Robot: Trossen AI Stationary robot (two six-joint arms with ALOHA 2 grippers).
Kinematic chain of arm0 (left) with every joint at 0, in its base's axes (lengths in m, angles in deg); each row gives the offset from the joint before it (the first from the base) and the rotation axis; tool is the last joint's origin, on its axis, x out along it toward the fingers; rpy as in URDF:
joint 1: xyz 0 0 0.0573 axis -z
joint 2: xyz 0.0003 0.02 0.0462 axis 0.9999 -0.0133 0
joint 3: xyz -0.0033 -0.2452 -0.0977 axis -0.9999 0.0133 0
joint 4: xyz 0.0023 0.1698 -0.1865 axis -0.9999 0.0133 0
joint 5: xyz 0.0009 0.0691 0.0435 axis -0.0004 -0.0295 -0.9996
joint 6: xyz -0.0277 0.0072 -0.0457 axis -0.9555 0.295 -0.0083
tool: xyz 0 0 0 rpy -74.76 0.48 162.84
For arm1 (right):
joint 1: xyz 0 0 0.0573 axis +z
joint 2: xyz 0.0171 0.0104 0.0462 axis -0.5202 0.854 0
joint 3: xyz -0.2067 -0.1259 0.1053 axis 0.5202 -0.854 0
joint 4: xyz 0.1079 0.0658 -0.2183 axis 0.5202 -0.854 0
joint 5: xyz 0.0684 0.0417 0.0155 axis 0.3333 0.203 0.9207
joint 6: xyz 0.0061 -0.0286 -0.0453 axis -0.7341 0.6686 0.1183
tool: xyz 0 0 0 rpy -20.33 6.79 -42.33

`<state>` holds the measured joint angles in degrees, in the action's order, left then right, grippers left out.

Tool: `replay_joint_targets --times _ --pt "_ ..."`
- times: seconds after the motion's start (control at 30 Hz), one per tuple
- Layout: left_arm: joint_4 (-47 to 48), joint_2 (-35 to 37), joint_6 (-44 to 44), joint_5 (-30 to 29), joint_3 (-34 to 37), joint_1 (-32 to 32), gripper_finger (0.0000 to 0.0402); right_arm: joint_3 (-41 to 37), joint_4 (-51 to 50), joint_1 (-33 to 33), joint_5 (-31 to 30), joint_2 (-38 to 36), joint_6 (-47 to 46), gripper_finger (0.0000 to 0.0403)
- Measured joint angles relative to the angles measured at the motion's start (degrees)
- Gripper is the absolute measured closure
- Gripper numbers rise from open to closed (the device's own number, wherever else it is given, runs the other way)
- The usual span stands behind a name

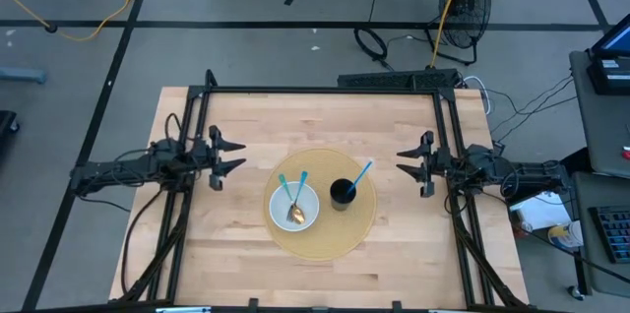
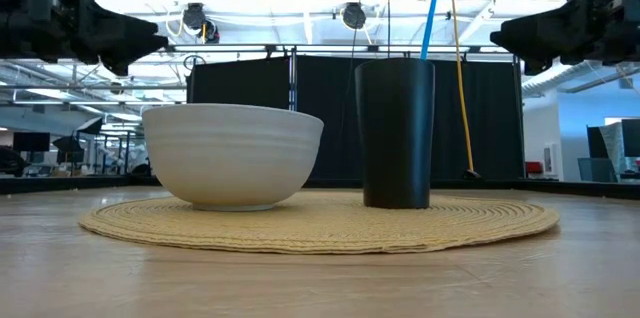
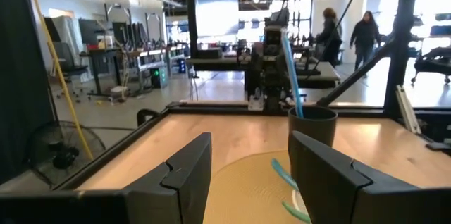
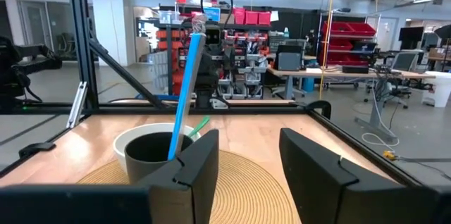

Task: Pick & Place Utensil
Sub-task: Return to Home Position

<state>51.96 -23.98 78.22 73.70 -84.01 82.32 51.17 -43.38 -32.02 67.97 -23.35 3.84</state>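
My left pincer (image 1: 239, 156) and right pincer (image 1: 404, 161) hang open, empty, over opposite sides of the surface (image 1: 236, 254). Between them on the brown mat (image 1: 350, 235): green spoon (image 1: 300, 190) in white bowl (image 1: 274, 207), blue straw (image 1: 362, 174) in black cup (image 1: 341, 195).

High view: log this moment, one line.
spoon: in bowl | straw: in cup | bowl, cup: on mat | left gripper: open, left side | right gripper: open, right side

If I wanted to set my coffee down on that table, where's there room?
The widest bare wood on the table lies beyond the brown mat, between the left gripper and right gripper, both open. Both front corners beside the mat are bare too. The mat's middle is crowded: white bowl and black cup stand close together.
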Motion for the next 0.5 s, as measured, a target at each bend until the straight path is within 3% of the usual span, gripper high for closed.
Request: replay_joint_targets --times 0.5 --pt "6.69 2.16 4.04 -2.57 -0.09 7.7 0.0211 -0.02 -0.81 0.0 -0.15 0.02 -1.22 0.0261"
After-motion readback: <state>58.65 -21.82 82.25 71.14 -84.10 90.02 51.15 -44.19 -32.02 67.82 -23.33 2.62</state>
